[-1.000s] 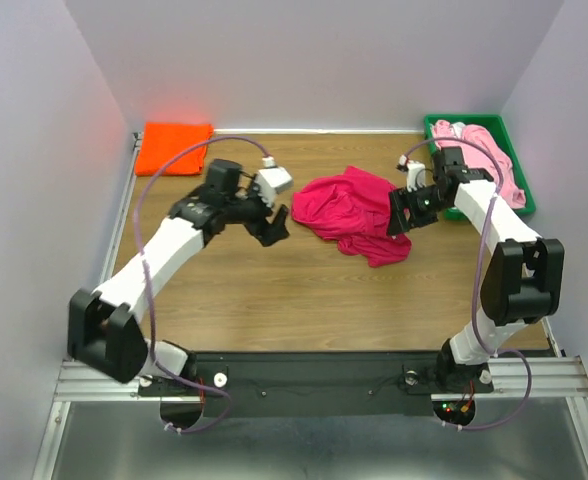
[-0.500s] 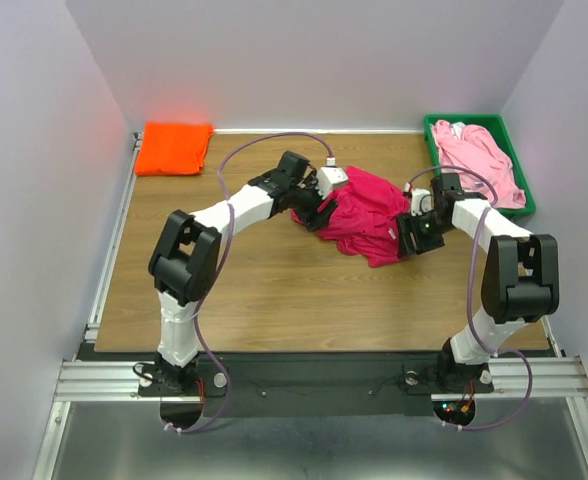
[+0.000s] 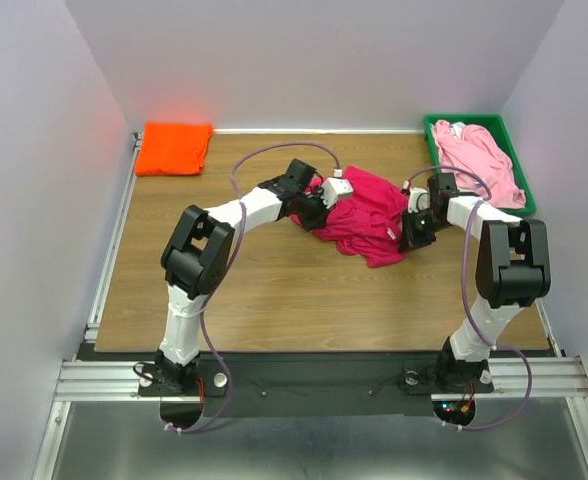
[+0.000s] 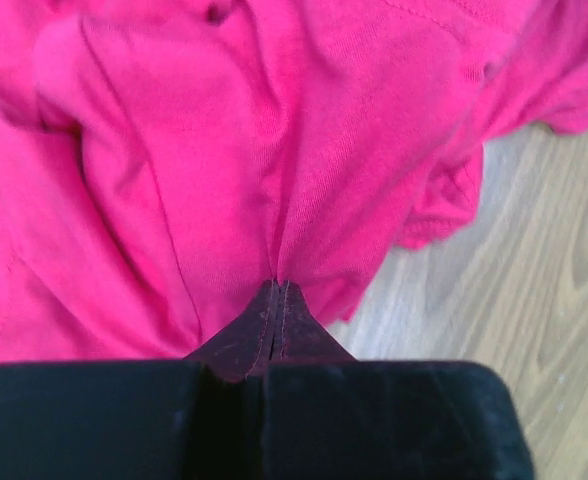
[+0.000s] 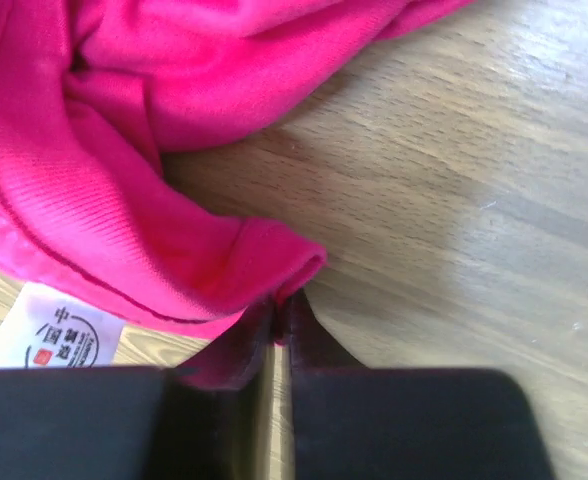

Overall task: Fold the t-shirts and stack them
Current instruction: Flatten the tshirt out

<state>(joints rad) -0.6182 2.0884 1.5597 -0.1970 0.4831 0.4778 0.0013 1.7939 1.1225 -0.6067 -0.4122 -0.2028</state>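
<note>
Between left claw (image 4: 277,287) and right claw (image 5: 279,300), crumpled crimson-magenta t-shirt (image 3: 366,212), long axis left-right, 1 end pinched in each.

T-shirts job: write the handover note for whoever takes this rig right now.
Left gripper: shut on the crimson shirt, its left side.
Right gripper: shut on the same shirt's right edge.
Crimson shirt lies crumpled mid-table. Orange shirt folded at the far left corner. Pink shirt bunched in the green tray.
Done: orange folded.
To do: fold crimson and pink, stack all three.
</note>
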